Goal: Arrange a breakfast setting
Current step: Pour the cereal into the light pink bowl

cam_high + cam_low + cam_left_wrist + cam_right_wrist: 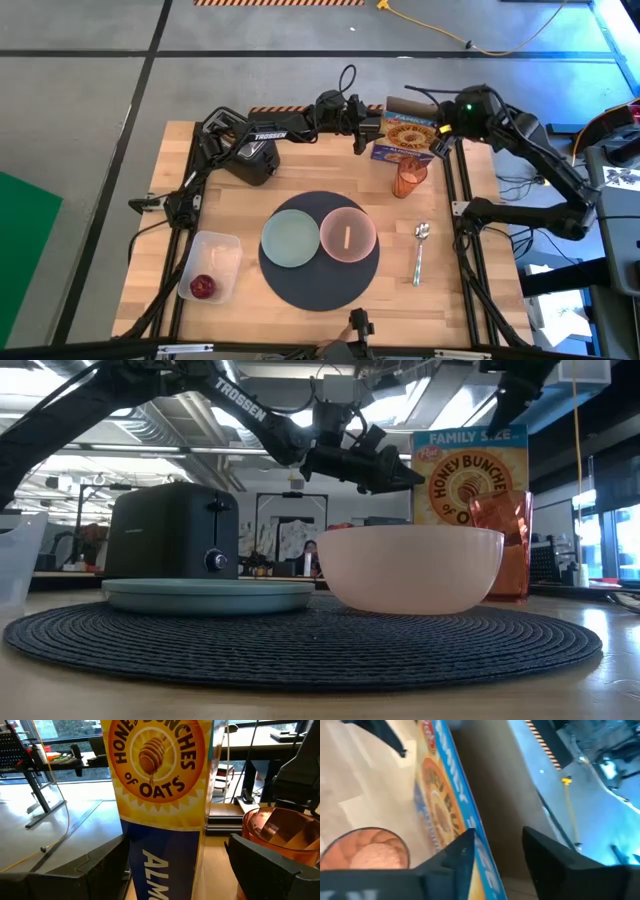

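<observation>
While both arms flank the cereal box (409, 135), breakfast waits.
We see the left claw (366, 132) open beside it, the right claw (440, 142) closing astride its top edge.

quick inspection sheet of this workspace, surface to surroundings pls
surface: wooden table, bare at the front right.
job's things: pale green plate and pink bowl side by side on the round dark mat; orange cup by the cereal box; spoon right of the mat; red fruit in the clear tub.
clutter: black toaster.
grippers: left gripper open around the box; right gripper closing at its top edge.
cables: yellow cable on the floor.
surroundings: grey floor, desks.
</observation>
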